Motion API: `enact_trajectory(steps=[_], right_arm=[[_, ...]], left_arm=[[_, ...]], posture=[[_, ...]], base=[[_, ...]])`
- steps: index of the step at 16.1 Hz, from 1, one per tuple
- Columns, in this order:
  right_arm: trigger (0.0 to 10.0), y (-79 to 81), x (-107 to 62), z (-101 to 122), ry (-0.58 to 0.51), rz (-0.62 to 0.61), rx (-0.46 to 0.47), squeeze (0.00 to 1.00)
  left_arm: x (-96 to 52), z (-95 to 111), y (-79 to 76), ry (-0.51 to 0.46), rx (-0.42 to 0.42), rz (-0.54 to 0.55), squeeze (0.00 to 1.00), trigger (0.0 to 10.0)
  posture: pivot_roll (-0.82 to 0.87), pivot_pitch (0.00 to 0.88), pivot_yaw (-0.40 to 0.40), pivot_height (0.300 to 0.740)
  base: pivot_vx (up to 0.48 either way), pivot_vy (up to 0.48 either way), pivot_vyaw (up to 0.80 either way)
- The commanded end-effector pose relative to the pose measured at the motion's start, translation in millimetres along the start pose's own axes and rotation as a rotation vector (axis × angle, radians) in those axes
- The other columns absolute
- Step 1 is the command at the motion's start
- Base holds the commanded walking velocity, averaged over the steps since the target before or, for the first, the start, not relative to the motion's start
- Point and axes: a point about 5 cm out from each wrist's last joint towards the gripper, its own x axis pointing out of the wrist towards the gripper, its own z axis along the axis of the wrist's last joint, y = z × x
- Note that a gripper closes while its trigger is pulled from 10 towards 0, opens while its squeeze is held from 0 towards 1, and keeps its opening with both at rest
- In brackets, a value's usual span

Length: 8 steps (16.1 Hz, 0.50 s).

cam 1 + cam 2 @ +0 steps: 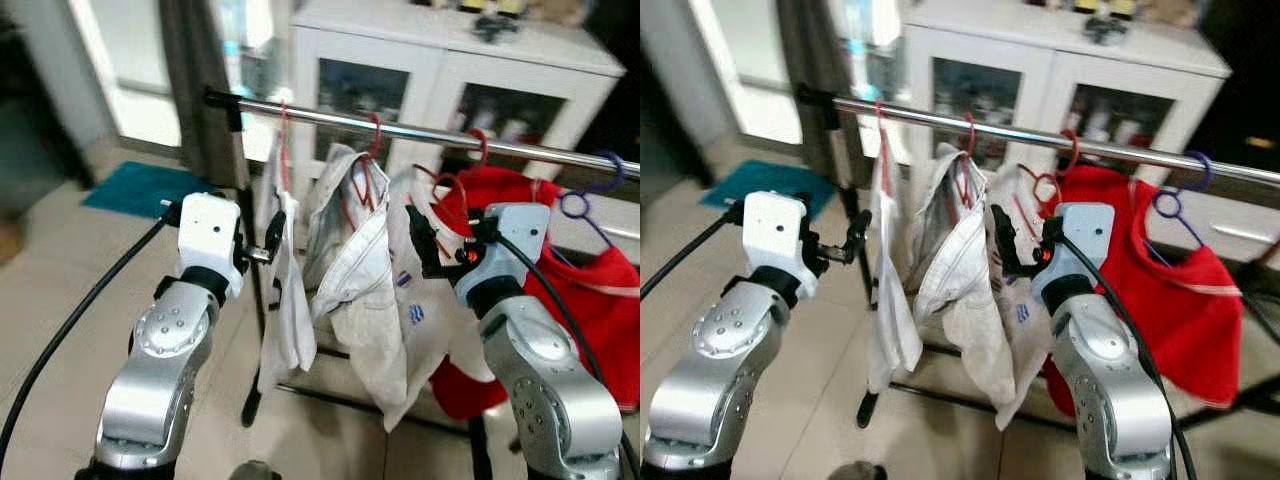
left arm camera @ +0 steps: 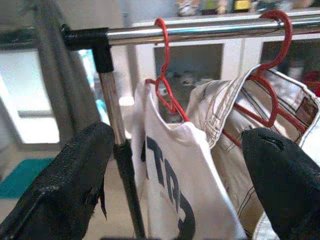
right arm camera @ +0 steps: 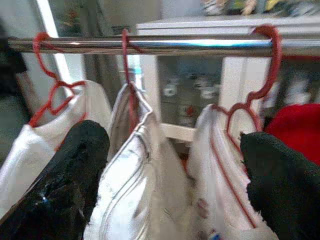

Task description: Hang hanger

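Silver arms (image 1: 165,370), red wire hangers (image 2: 167,85), chrome rail (image 1: 400,130)

A home: clothes rail (image 1: 420,132) of hung laundry, white glass-fronted cabinet (image 1: 450,70).

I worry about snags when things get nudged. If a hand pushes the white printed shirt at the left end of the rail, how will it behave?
The white shirt hangs limp in folds, so it would probably give and sway. Its thin red hanger only hooks over the rail, so it may slide or swing.

Chrome rail (image 1: 420,132) carries red hangers (image 2: 167,85), seemingly four garments.
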Motion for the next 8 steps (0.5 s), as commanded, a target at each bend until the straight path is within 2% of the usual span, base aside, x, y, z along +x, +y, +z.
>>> enact_trajectory(steps=[1, 3, 4, 5, 6, 7, 8], right_arm=[[10.0, -2.0, -1.3, 0, -0.004, 0.005, 0.023, 1.0], [10.0, -2.5, -0.8, 6, -0.07, 0.004, -0.002, 1.0], [10.0, 0.1, 0.5, 9, -0.103, 0.032, 0.031, 1.0], [10.0, 0.6, 1.7, 10, -0.108, 0.041, 0.016, 1.0], [10.0, -1.0, 4.8, 9, -0.079, 0.017, -0.017, 1.0], [10.0, -3.5, 10.8, 7, -0.034, -0.014, -0.069, 1.0], [10.0, -8.6, 22.1, 6, 0.068, -0.047, -0.077, 1.0]], left_arm=[[-0.4, 7, -1.5, -0.023, -0.005, 0.0, 0.83, 10.0], [0.9, 8, -0.4, -0.027, 0.047, -0.002, 0.84, 10.0], [1.3, 7, -0.5, -0.019, 0.04, -0.015, 0.82, 10.0], [0.7, 5, -1.5, 0.003, 0.028, -0.036, 0.8, 10.0], [-0.3, 4, -3.6, 0.008, 0.027, -0.069, 0.43, 10.0], [-1.3, 4, -6.3, 0.014, 0.018, -0.122, 0.23, 10.0], [-1.3, 6, -8.0, 0.013, -0.038, -0.205, 0.0, 10.0]], posture=[[0.04, 0.0, -0.011, 0.74], [0.04, 0.0, -0.005, 0.74], [0.04, 0.0, -0.002, 0.74], [0.04, 0.0, 0.001, 0.74], [0.04, 0.0, 0.004, 0.74], [0.04, 0.0, 0.006, 0.74], [0.05, 0.0, 0.005, 0.74]], base=[[0.0, 0.0, 0.0], [0.0, 0.0, 0.0], [0.0, 0.0, 0.0], [0.0, 0.0, 0.0], [0.0, 0.0, 0.0], [0.0, 0.0, 0.0], [0.0, 0.0, 0.0]])
